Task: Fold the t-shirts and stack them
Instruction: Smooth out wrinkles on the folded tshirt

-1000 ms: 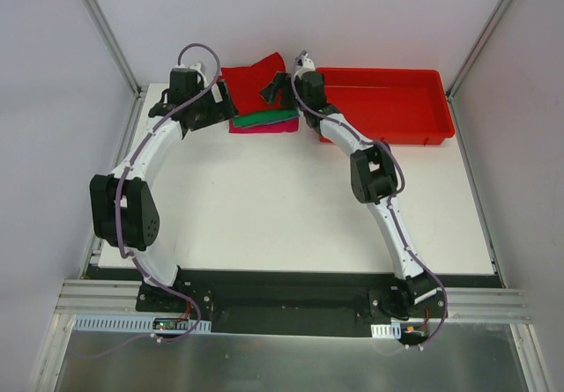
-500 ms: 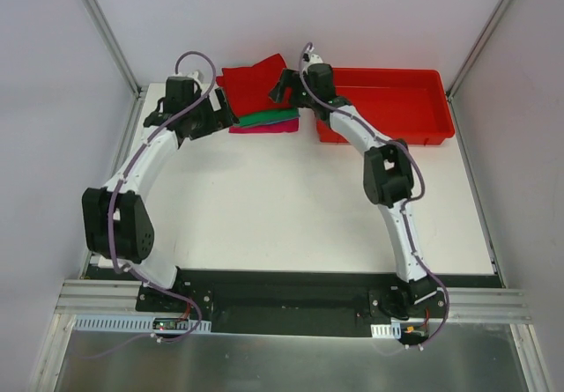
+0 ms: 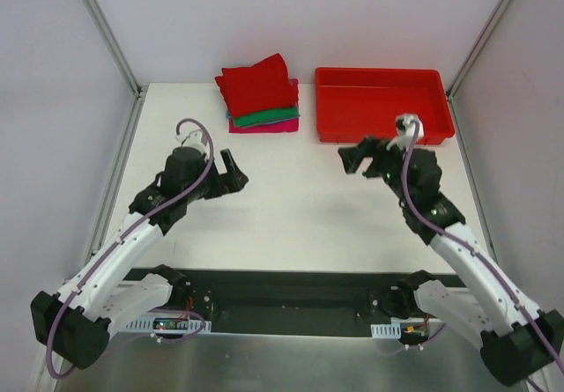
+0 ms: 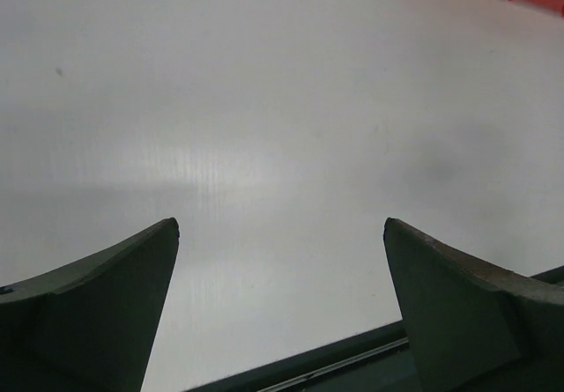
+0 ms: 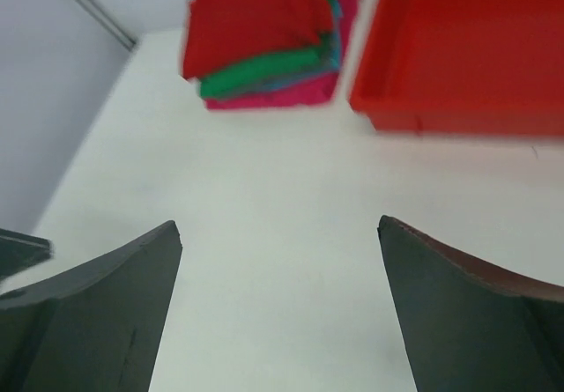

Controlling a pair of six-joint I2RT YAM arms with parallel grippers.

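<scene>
Now both grippers are empty, and the stack's crooked top is the weak point

The left gripper (image 3: 231, 173) has its jaws spread wide with nothing between them. Its wrist view shows only bare table (image 3: 291, 207) under them. The right gripper (image 3: 352, 159) is likewise agape and carries nothing.

Well ahead of both pairs of jaws, at the far edge, sits the stack (image 3: 262, 103). It lies ahead and to the right of the left jaws, and ahead and to the left of the right ones. The red shirt (image 3: 256, 82) is on top, over the green shirt (image 3: 267, 115), with the pink shirt (image 3: 264, 127) at the bottom. A thin teal edge shows between green and pink. The bin (image 3: 384, 130) lies just ahead of the right jaws and looks empty.

As I judge it, the folding is nearly or fully done, so the danger lies in any further touch:
- The red shirt sits twisted on the squarer layers, one corner hanging past them on the left jaws' side. A fingertip brushing that corner could drag it off or flip the fold open.
- Straightening it by one edge only could make the layers below slide with it.
- The right jaws would pass close to the bin's near corner on the way to the stack, and clipping it could jolt the stack beside it.
</scene>
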